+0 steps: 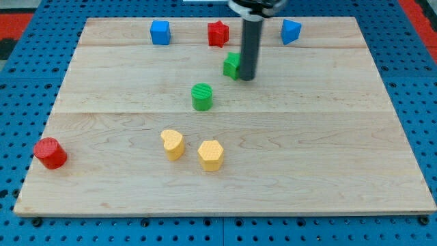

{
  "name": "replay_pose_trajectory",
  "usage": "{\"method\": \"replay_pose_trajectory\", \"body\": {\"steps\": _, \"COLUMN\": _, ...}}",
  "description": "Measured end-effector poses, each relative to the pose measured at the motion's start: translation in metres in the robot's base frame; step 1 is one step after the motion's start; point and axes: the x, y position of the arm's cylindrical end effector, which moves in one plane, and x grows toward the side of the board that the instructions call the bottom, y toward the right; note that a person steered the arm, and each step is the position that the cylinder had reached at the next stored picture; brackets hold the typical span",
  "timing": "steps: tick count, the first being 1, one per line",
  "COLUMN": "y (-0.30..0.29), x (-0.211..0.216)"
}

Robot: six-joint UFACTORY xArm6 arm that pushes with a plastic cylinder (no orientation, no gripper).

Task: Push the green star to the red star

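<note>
step: pushing phase, judged mid-way; green star (232, 65) was not yet at the red star (218, 33)
my tip (246, 78): bare rod end, no jaws to open or close; sat right against the green star's 3 o'clock side, seemingly touching, rod hid that edge
green star: upper centre of the board (123, 157), partly hidden by the rod, shape hard to confirm from the visible part
red star: near the board's top edge, at about 11 o'clock from the green star, near but apart, a gap of bare wood between
next move (judgement): tip sat at 3 o'clock, so a straight push would send the star toward 9 o'clock and miss; tip needed to come round to about 5 o'clock of the star, then push toward 11 o'clock
risk (judgement): star could spin or slip off the rod on an off-centre push
other blocks: blue cube (160, 32) at 9 o'clock of the red star; blue block (290, 31) at its 3 o'clock; green cylinder (202, 96) at 7 o'clock of the green star; all out of the path
writing/brands: none readable anywhere
</note>
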Motion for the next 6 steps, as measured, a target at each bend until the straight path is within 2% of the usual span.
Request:
{"method": "replay_pose_trajectory", "body": {"steps": 1, "y": -0.003, "x": 0.004}}
{"method": "replay_pose_trajectory", "body": {"steps": 2, "y": 0.047, "x": 0.006}}
{"method": "replay_pose_trajectory", "body": {"steps": 4, "y": 0.038, "x": -0.038}}
{"method": "replay_pose_trajectory", "body": {"steps": 6, "y": 0.014, "x": -0.046}}
